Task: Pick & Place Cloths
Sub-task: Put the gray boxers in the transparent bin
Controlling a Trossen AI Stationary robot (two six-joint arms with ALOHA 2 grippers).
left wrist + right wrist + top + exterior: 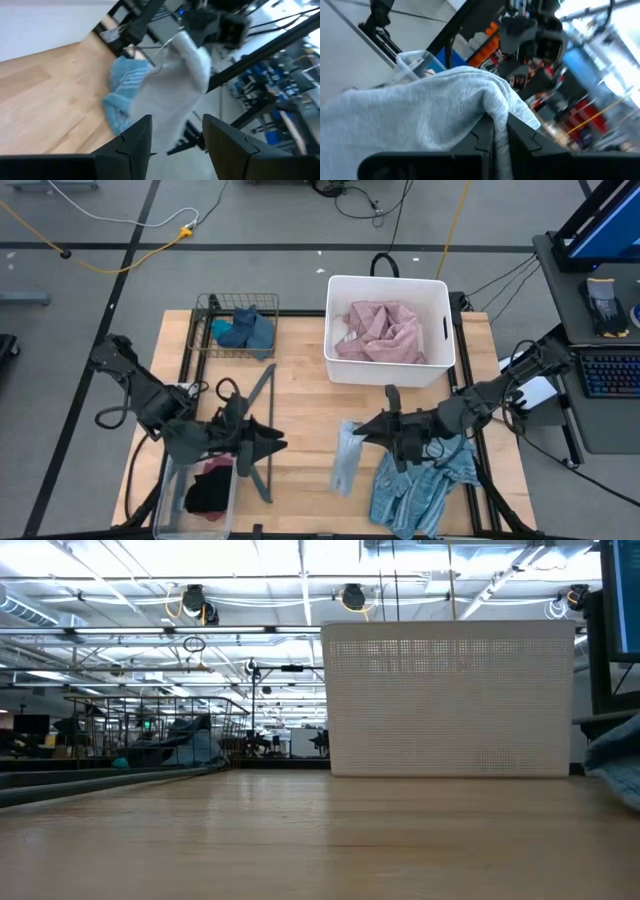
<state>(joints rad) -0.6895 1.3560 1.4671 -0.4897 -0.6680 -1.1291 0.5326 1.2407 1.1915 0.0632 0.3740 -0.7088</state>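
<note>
My right gripper (368, 427) is over the table's near middle, shut on the pale grey-blue cloth (346, 458). My left gripper (268, 443) hangs open to the left of that cloth, above the grey hanger, and its fingers (136, 141) point at the cloth (175, 95) without touching it. The blue striped cloth (425, 485) lies crumpled at the near right. A pink cloth (383, 332) rests in the white basket (440, 290). Teal and dark blue cloths (245, 330) sit in the wire basket. Black and maroon cloths (210, 485) lie in the clear bin. My right gripper pinches a bunched fold of the pale grey-blue cloth (499, 117) between its two fingers, coming in level from the table's right. The cloth drapes over the fingertips and hangs slack below them. Whether its lower end (342, 485) touches the table I cannot tell.
The grey plastic hanger (262, 395) lies on the table under my left gripper. The white basket (450, 700) stands at the far side just right of centre, the wire basket (205, 305) at the far left and the clear bin (170, 510) at the near left corner. Bare wood (300, 395) shows mid-table.
</note>
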